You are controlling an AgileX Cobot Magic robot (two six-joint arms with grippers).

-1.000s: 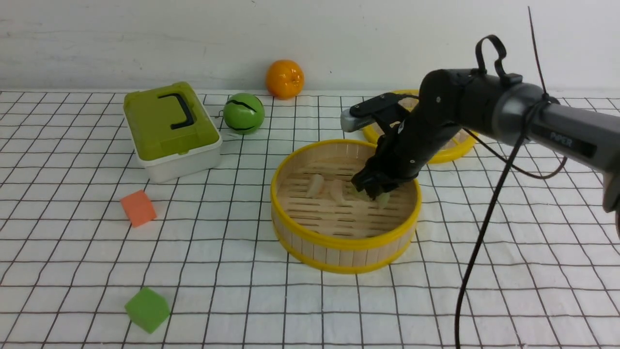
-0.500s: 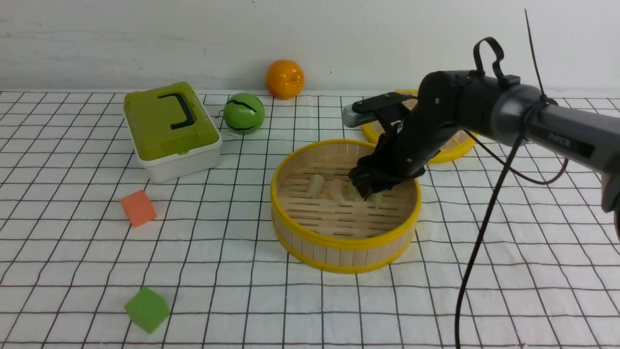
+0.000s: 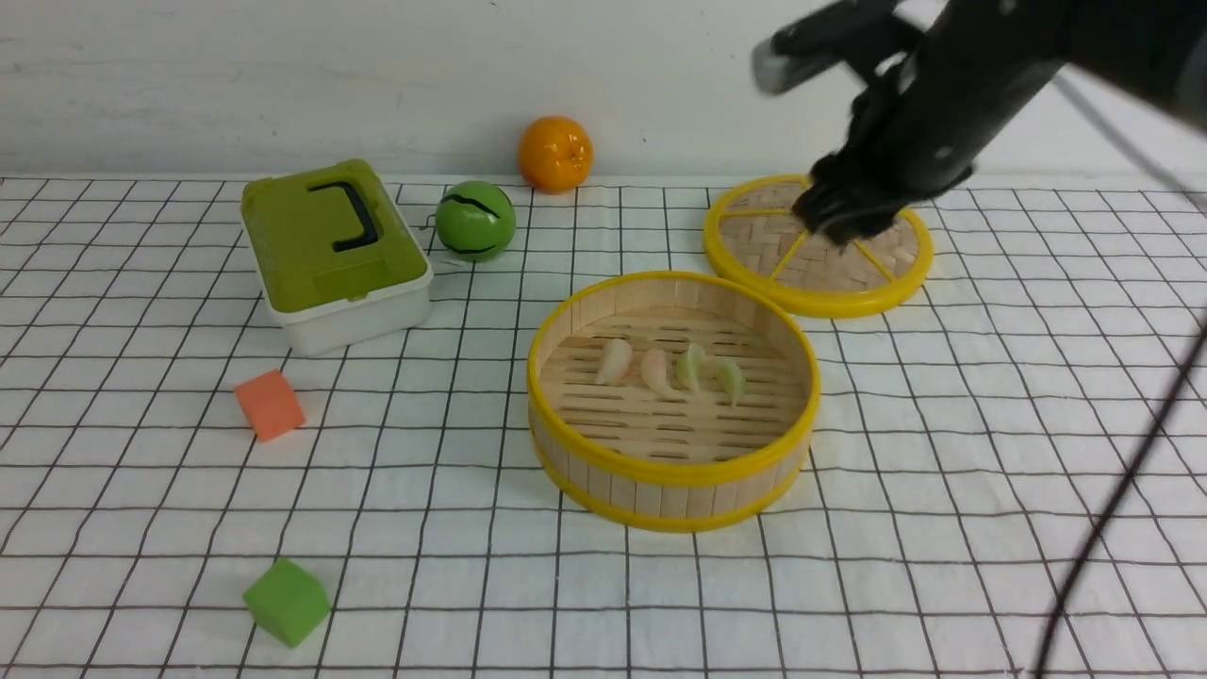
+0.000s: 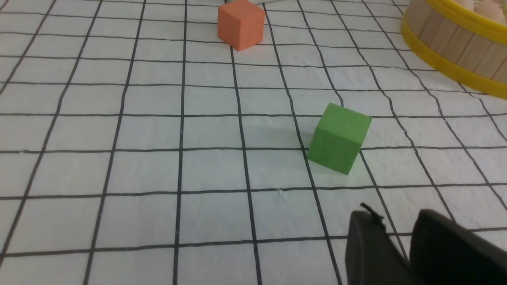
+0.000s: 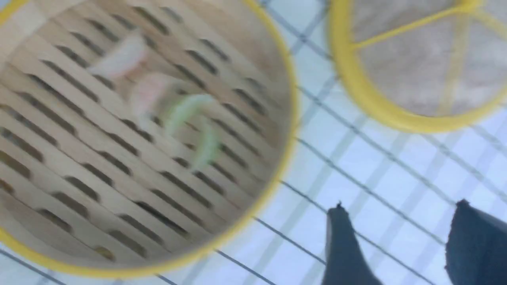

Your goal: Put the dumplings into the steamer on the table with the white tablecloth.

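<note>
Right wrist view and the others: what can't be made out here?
- Dumplings: smeared by motion blur in the right wrist view; shapes unclear.
- Right gripper: blurred in the front view, hiding part of the lid.
- Left gripper: cut off by the left wrist view's edge.
- Steamer: only a wall corner there.

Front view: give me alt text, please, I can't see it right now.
Four dumplings lie in a row inside the open steamer on the white tablecloth. The empty right gripper hangs above the lid behind it.
</note>
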